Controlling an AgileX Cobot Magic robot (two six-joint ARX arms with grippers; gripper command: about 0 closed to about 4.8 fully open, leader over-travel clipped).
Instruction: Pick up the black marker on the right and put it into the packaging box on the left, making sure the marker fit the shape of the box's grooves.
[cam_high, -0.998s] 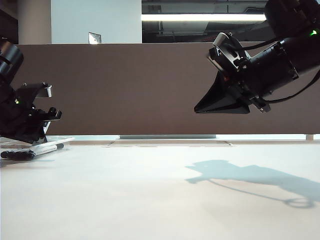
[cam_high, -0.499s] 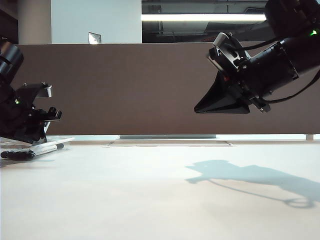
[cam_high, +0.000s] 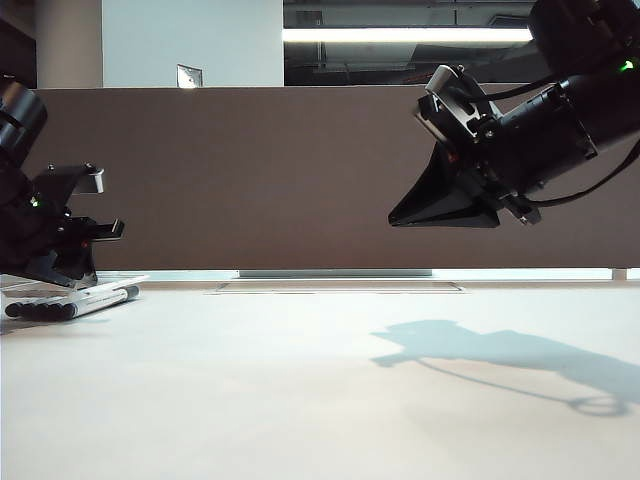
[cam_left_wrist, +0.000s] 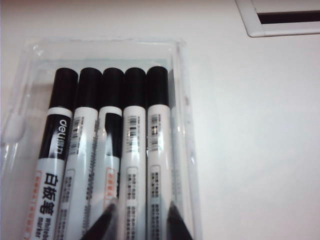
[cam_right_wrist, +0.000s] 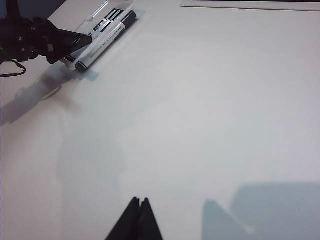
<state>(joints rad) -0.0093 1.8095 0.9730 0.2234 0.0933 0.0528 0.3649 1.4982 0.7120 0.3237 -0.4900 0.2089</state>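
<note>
The packaging box (cam_left_wrist: 181, 60) is a clear tray at the far left of the table, holding several markers side by side in its grooves. The black marker (cam_left_wrist: 158, 125) lies in the outermost groove, level with the others, black cap toward the box's end wall. My left gripper (cam_left_wrist: 141, 214) hovers just over the box, open, its dark fingertips (cam_left_wrist: 109, 220) apart over the last two markers and gripping neither. From the exterior view it sits low at the left (cam_high: 88, 270). My right gripper (cam_high: 400, 215) hangs high at the right, shut and empty, also visible (cam_right_wrist: 139, 202) over bare table.
A white framed slot (cam_left_wrist: 280, 17) is set into the tabletop beyond the box. A brown partition (cam_high: 300, 170) runs along the table's far edge. The right arm's shadow (cam_high: 480, 350) falls on the white tabletop (cam_high: 300, 400).
My left gripper's jaws have spread apart. The markers have shifted slightly to the right in the box. The right arm has not moved.
</note>
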